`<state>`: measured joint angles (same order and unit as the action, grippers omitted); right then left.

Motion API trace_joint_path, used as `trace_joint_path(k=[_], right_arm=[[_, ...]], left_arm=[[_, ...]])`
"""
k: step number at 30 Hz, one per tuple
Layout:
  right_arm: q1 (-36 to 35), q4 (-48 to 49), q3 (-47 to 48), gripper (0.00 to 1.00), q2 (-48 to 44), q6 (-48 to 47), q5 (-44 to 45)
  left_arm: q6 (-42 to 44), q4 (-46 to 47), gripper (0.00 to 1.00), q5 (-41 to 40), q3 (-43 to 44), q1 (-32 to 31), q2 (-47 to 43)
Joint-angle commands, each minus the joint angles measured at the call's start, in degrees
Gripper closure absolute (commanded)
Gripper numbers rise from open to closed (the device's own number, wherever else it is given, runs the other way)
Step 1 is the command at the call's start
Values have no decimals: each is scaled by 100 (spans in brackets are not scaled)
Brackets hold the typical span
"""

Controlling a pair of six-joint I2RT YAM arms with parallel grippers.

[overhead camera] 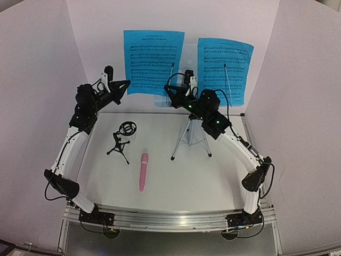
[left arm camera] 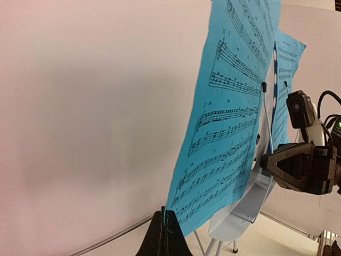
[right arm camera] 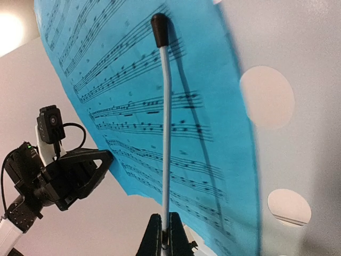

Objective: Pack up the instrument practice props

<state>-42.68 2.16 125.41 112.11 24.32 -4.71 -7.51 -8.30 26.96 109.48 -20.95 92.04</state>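
Find left sheet and right sheet both up on music stand, at back of table, on its silver tripod. See pink mic lying flat front-centre, w/ mic stand upright just to its left, not touching.

Read left gripper as pressed together at lower outer corner of left sheet. Looks to nip the paper edge, but cannot make out paper betw. the pads. Read right gripper as pinched on retainer wire low down, where it runs up across left sheet to a black tip.

Handling, est. only:
- Sheets: expect v. light, limp, easy to crease or tear. Take by a corner or side edge and pull parallel to the panel, only w/ wire lifted off.
- Retainer wire: judge thin and springy. Hold near its base, swing gently, expect snap-back.
- Music stand: judge light but top-heavy, tips easily. Take at the post above tripod, not at the perforated panel.
- Pink mic: rigid, smooth, prone to roll. Grip across mid-body.
- Mic stand: small, stiff. Take by the stem under the ring.
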Motion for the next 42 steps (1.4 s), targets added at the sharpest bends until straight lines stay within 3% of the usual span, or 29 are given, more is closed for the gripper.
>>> trace_joint_path(k=[1,13,18,21,24,29,32,36,42], right_arm=[[-13,-104,-101,100,-205,114,41],[-14,-102,-229,100,-260,37,29],[-13,-102,-267,100,-261,29,1],[-13,-102,-257,100,-237,25,-36],[-13,-102,-207,100,-168,52,-91],[-13,-102,-121,100,-45,112,-187],[-13,-102,-82,100,-6,116,-194],[-16,-110,-10,100,52,119,-200],[-13,-110,22,100,134,174,-231]], left_arm=[[-31,-322,100,-136,-439,341,-710],[-264,-1334,100,-418,-1802,1432,-2262],[-113,-2712,100,-45,-1594,1998,-2457],[355,-3849,100,-502,-1554,2221,-2521],[519,-4638,100,-990,-1427,2672,-2424],[371,-5762,100,-1070,-734,3599,-1754],[465,-6466,100,-1084,-489,3805,-1401],[517,-7289,100,-1096,-662,4038,-1133],[758,-7718,100,-800,-1306,4899,-1097]])
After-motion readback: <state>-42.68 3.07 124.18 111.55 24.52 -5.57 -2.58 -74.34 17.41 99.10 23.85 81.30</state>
